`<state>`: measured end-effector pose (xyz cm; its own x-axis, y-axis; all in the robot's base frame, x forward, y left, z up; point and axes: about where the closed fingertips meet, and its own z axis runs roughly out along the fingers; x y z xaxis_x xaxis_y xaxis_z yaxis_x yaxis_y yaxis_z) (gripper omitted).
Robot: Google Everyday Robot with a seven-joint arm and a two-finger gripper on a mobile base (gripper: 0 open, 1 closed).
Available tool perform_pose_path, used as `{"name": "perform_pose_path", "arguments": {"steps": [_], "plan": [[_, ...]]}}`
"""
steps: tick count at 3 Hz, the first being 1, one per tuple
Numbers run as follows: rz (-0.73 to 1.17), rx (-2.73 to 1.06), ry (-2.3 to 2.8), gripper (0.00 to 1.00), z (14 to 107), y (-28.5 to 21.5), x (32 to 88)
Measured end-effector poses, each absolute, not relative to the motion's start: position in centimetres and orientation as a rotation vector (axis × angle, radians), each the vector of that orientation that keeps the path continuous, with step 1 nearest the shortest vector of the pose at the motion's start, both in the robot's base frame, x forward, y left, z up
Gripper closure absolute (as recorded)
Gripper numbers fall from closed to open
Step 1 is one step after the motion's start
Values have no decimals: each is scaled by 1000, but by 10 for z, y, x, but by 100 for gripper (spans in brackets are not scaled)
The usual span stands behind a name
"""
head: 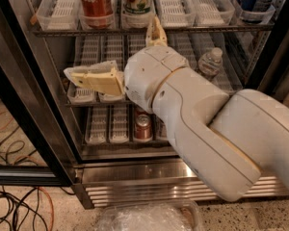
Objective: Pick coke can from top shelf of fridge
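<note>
The fridge [135,184] is seen with its door open. The coke can [95,4] is located upright in a lane tray on the top shelf [207,28], at the upper left of the frame, just beside a white-and-green can [137,1]. The end effector [111,46] is positioned left of centre, below the top shelf and in front of the middle rack. Its fingers [94,80] are spread apart and nothing is gripped. A small red can [143,127] is seen on the lower rack.
</note>
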<state>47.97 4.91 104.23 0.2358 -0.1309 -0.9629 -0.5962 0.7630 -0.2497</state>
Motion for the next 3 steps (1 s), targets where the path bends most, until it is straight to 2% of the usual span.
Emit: {"name": "perform_pose_path", "arguments": {"steps": [3], "plan": [[449,-551,1337,0,1048,40,478]]}}
